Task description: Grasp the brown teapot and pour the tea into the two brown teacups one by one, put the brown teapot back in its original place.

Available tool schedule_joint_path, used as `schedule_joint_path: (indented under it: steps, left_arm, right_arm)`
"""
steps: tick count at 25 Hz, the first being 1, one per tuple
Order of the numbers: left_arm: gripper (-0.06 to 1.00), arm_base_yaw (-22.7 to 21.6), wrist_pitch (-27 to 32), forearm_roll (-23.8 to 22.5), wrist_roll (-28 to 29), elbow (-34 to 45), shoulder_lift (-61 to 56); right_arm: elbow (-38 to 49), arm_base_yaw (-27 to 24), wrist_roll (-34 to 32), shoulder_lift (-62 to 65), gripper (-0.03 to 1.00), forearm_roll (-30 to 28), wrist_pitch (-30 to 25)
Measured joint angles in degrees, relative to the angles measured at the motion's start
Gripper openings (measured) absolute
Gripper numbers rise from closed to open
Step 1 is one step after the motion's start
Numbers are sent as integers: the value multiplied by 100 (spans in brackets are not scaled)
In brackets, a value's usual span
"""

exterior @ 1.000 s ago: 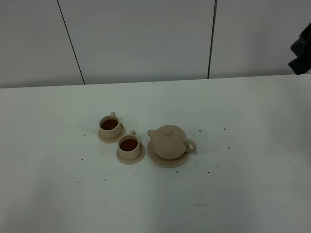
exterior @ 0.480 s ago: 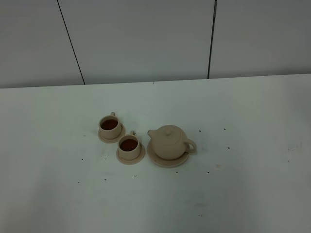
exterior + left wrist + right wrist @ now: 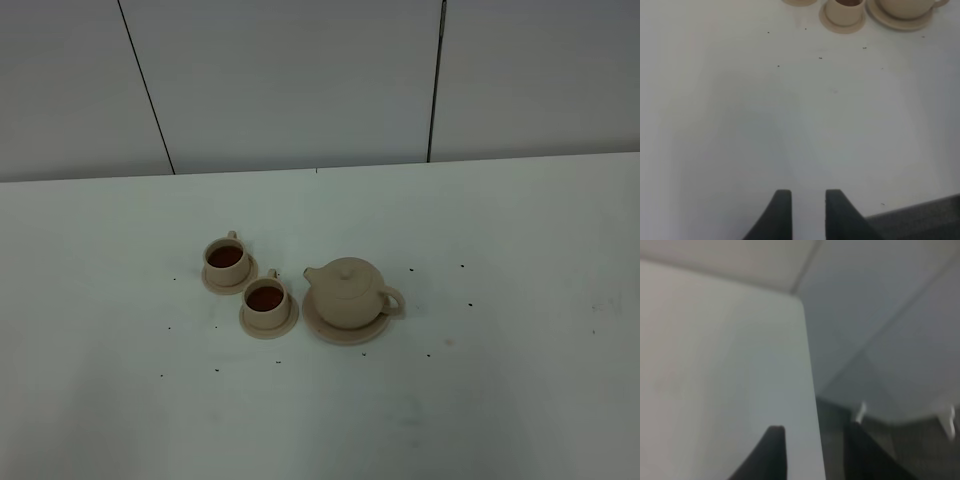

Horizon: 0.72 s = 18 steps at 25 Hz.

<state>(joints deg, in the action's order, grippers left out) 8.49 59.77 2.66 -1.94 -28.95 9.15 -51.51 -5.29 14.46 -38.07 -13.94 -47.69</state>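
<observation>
With both teacups seen filled and the brown teapot seated on its saucer mid-table, both grippers, parted and empty, are best kept clear at the table's edges.

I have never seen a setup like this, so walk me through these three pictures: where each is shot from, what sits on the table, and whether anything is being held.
This is a robot with two arms, each ending in a pincer. One camera is mounted high and looks down on the white table. There you see a squat beige-tan ceramic teapot standing on its wide round saucer, and two small matching teacups on little saucers, both holding dark tea. No arm shows in that view.

The other two cameras ride on the wrists. The left pincer hangs over bare table, its dark fingers apart and empty, the tea set far ahead. The right pincer is open and empty too, by the table's edge.
</observation>
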Motion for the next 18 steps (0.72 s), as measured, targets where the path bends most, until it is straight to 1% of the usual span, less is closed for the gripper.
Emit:
schedule_joint_path:
  steps: [3, 6, 12, 15, 18]
  left_arm:
    - [24, 0, 0, 0, 0, 0, 0]
    - [24, 0, 0, 0, 0, 0, 0]
    - [24, 0, 0, 0, 0, 0, 0]
    - [24, 0, 0, 0, 0, 0, 0]
    - [24, 0, 0, 0, 0, 0, 0]
  right_arm:
    - [18, 0, -134, 271, 27, -117, -480]
    - [77, 0, -169, 723, 27, -110, -678]
    - [323, 0, -283, 1589, 27, 129, -1100]
    - [632, 0, -485, 1983, 27, 307, -1296]
    - [977, 0, -692, 2379, 27, 542, -1342]
